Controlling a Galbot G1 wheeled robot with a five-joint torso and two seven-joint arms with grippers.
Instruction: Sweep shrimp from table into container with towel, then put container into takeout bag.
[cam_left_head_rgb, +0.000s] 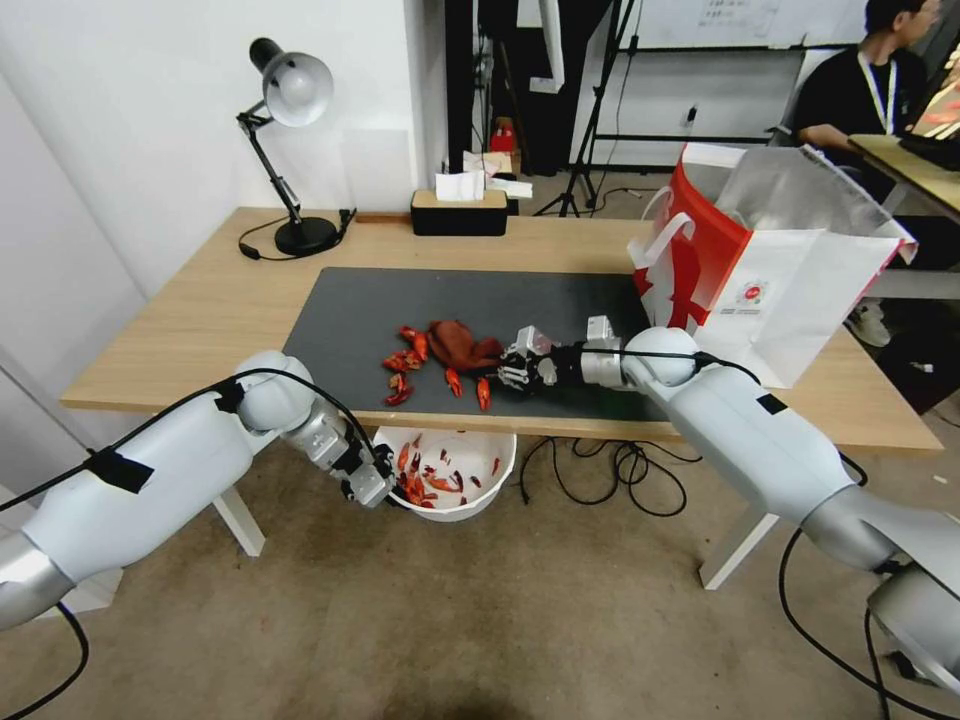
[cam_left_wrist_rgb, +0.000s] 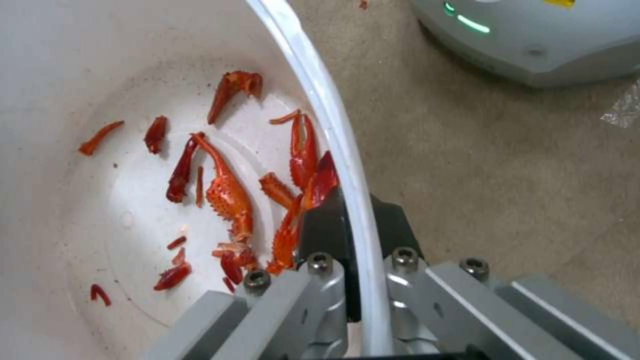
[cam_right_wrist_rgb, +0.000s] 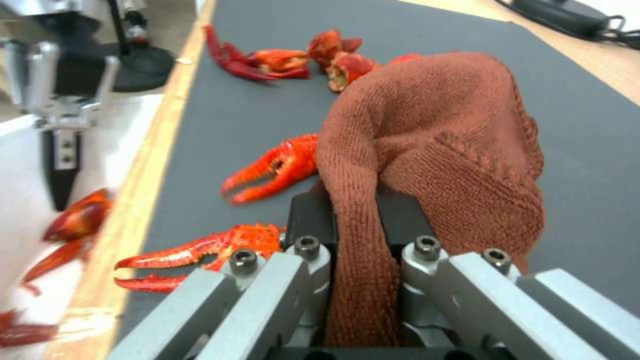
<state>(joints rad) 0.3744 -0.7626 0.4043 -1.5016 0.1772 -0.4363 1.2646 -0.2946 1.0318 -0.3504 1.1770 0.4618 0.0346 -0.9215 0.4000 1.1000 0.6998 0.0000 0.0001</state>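
**Towel on mat, bowl held below table edge**

Head view: we see the right gripper (cam_left_head_rgb: 512, 366) at frame centre on the dark mat (cam_left_head_rgb: 340, 320) of the table (cam_left_head_rgb: 200, 300), with the towel (cam_left_head_rgb: 462, 345) just left of it. Shrimp (cam_left_head_rgb: 402, 362) lie scattered left of and below the towel. The container (cam_left_head_rgb: 480, 490) sits lower centre, under the table's near edge, with the left gripper (cam_left_head_rgb: 372, 488) at its left rim. The takeout bag (cam_left_head_rgb: 790, 290) stands upper right.

Left wrist view: we note the fingers (cam_left_wrist_rgb: 327, 225) closed on the container rim (cam_left_wrist_rgb: 320, 95), one inside and one outside; shrimp pieces (cam_left_wrist_rgb: 227, 192) lie within.

Right wrist view: we note the fingers (cam_right_wrist_rgb: 310, 215) pinched tight on a towel fold (cam_right_wrist_rgb: 427, 150); shrimp claws (cam_right_wrist_rgb: 270, 167) lie left of centre.
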